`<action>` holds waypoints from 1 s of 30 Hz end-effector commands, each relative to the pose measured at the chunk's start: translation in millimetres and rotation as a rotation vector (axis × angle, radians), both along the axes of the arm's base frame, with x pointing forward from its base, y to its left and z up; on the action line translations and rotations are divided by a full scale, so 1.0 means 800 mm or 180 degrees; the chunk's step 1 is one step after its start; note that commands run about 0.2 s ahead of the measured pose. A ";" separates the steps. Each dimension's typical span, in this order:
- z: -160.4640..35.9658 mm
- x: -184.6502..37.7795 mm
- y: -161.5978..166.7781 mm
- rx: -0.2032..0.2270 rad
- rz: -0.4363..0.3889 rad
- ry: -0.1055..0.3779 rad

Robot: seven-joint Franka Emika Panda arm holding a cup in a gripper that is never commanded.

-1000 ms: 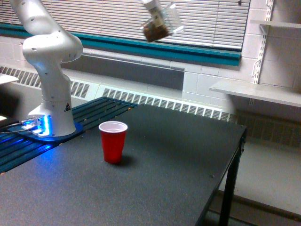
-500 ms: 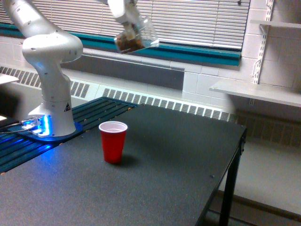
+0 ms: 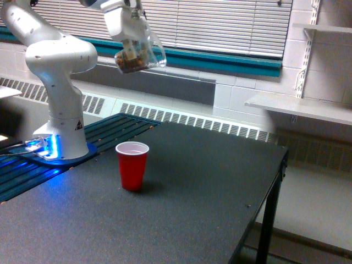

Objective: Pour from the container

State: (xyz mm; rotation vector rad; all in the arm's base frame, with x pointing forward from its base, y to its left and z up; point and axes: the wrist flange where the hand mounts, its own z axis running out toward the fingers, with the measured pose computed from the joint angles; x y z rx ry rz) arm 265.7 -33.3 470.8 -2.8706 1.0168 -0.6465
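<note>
The container point(image 3: 138, 55) is a small clear plastic cup with brown nuts showing through its wall. It hangs high in the air, tilted, with its mouth toward the exterior view's right. My gripper point(image 3: 132, 48) is shut on the container from the side. A red cup point(image 3: 132, 165) with a white inside stands upright on the black table point(image 3: 181, 209), well below the container and almost straight under it. The red cup's inside looks bare from here.
The arm's white base point(image 3: 60, 126) stands at the exterior view's left on a blue-lit mount. The table's edge point(image 3: 272, 181) drops off at the exterior view's right. Behind are a radiator grille, window blinds and wall shelves point(image 3: 302, 107).
The gripper with the container has moved toward the exterior view's left and downward, from the top middle to above the red cup. The red cup has not moved.
</note>
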 end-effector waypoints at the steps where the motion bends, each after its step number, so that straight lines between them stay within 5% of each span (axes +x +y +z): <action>1: -0.026 -0.016 -0.013 0.0074 -0.0166 0.0109; 30: -0.070 -0.020 -0.032 0.0364 -0.0165 0.0580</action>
